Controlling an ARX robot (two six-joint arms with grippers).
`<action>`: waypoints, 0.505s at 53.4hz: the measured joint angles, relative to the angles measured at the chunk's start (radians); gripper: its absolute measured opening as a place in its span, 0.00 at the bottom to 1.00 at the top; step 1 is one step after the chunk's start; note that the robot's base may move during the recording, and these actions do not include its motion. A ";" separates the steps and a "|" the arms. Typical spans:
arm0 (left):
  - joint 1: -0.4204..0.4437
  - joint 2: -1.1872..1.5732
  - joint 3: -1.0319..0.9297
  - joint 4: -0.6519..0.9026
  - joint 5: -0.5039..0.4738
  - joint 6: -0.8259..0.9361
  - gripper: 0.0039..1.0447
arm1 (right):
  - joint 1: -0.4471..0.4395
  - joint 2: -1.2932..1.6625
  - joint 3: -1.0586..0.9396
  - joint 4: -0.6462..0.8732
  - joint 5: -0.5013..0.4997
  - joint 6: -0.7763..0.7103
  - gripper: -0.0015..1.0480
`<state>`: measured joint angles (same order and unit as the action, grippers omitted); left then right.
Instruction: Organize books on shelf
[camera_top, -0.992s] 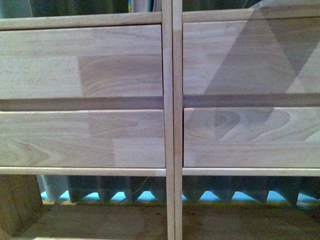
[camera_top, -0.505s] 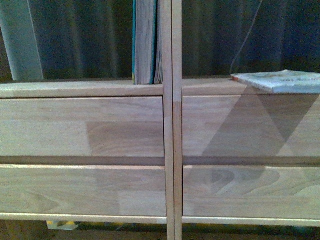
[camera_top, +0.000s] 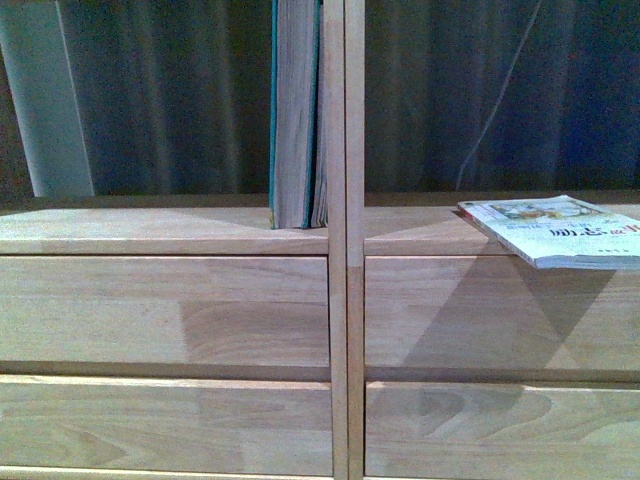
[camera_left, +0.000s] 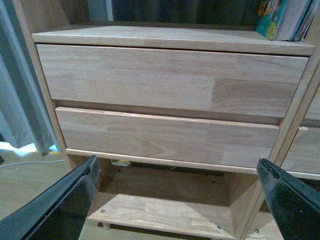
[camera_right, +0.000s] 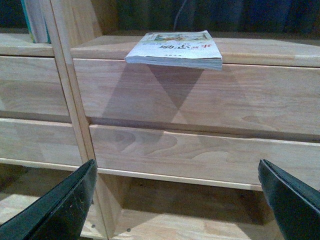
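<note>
Backdrop: dark pleated curtain (camera_top: 180, 100) behind the backless shelf (camera_top: 340, 320); a thin cable (camera_top: 497, 100) hangs in front of it.

Front view: teal book (camera_top: 295, 110) stands upright in the left column, against the divider (camera_top: 345, 150). White book (camera_top: 555, 232) lies flat in the right column, its near corner overhanging the ledge (camera_top: 420, 230). Neither gripper shows.

Left wrist view: left gripper (camera_left: 177, 167) has its fingers spread wide with nothing between them. It faces the left column's two drawers (camera_left: 165, 85). The teal book is beyond the fingers, off toward the divider side, well apart.

Right wrist view: right gripper (camera_right: 175, 167) is likewise spread and empty. The white book is straight ahead beyond the fingers, on the ledge over the drawers it faces, well apart.

Progress: about halfway, by my reading. One book is standing and one is lying flat. Left to do: grasp the white book and stand it up, likely beside the teal one.

In the way: the divider blocks a straight slide between columns. The overhanging corner offers an edge to grip. The cable looks far enough back to ignore.
</note>
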<state>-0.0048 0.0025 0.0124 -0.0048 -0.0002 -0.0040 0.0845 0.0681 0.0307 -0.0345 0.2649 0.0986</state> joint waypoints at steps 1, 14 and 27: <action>0.000 0.000 0.000 0.000 0.000 0.000 0.93 | 0.032 0.035 0.006 -0.001 0.100 0.041 0.93; 0.000 0.000 0.000 0.000 0.000 0.000 0.93 | 0.048 0.378 0.095 0.000 0.328 0.438 0.93; 0.000 0.000 0.000 0.000 0.000 0.000 0.93 | 0.039 0.702 0.249 0.037 0.093 0.817 0.93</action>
<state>-0.0044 0.0025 0.0124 -0.0048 -0.0002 -0.0040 0.1230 0.7696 0.2794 0.0025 0.3576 0.9154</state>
